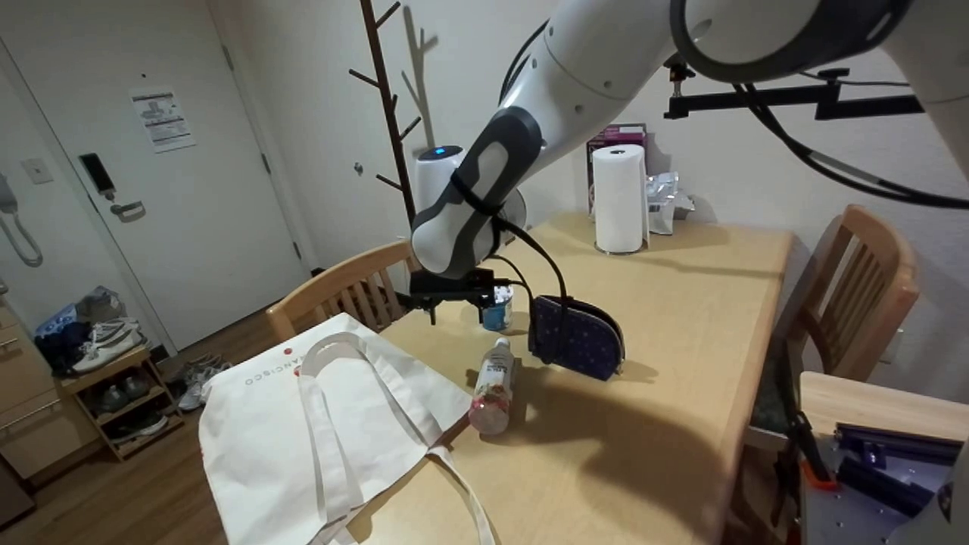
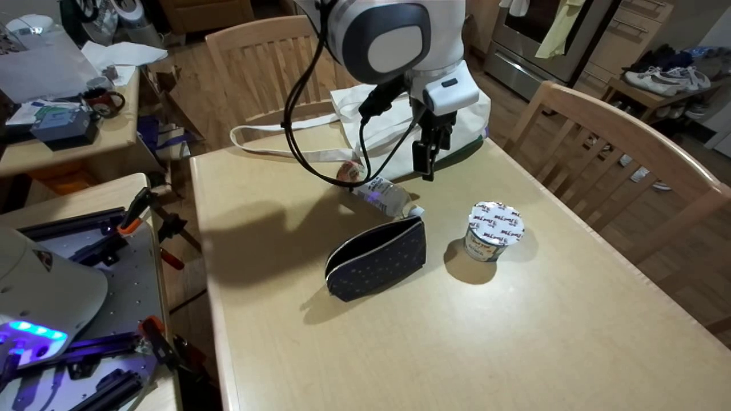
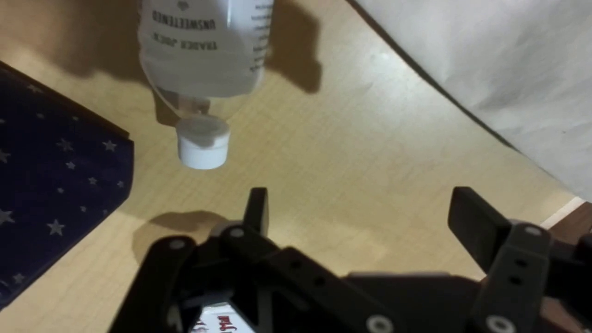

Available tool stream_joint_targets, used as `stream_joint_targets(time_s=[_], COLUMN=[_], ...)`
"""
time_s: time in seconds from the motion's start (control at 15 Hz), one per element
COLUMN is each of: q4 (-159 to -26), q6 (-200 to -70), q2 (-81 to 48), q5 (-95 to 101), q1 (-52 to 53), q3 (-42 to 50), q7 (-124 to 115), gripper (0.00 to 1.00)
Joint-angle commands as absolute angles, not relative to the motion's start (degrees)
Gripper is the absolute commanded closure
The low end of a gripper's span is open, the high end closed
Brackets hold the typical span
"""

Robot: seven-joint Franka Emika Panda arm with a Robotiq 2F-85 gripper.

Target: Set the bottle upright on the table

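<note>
The bottle is clear plastic with a white cap and reddish contents or label at its base. It lies on its side on the light-wood table [image 1: 681,303], in both exterior views [image 1: 493,390] [image 2: 388,197]. In the wrist view the bottle [image 3: 203,51] is at the upper left, its cap pointing down the picture and its base cut off. My gripper is above the table beyond the cap end, in both exterior views [image 1: 459,309] [image 2: 425,162]. In the wrist view the gripper [image 3: 360,199] is open, with only bare table between its fingers. It is apart from the bottle.
A dark star-patterned pouch [image 2: 380,262] stands close beside the bottle's cap end. A lidded cup [image 2: 492,234] stands nearby, partly under the gripper in the wrist view [image 3: 222,319]. A white tote bag [image 1: 341,424] lies along the bottle's other side. A paper towel roll [image 1: 619,198] stands farther back.
</note>
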State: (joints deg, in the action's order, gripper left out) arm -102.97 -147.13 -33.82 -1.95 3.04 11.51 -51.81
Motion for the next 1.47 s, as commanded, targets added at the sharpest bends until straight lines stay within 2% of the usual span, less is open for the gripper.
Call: stream_joint_targets(time_s=[0.0, 0.6, 1.4], q4=[-104.23, -106.34, -112.69], q6=[-142.94, -135.19, -134.53], q2=[-33.17, -30.4, -28.38], q5=[1.82, 1.15, 5.61], q1=[6.82, 6.36, 6.49], q3=[16.48, 13.31, 15.35], q7=[-60.11, -65.29, -75.77], gripper=[0.0, 0.0, 0.0])
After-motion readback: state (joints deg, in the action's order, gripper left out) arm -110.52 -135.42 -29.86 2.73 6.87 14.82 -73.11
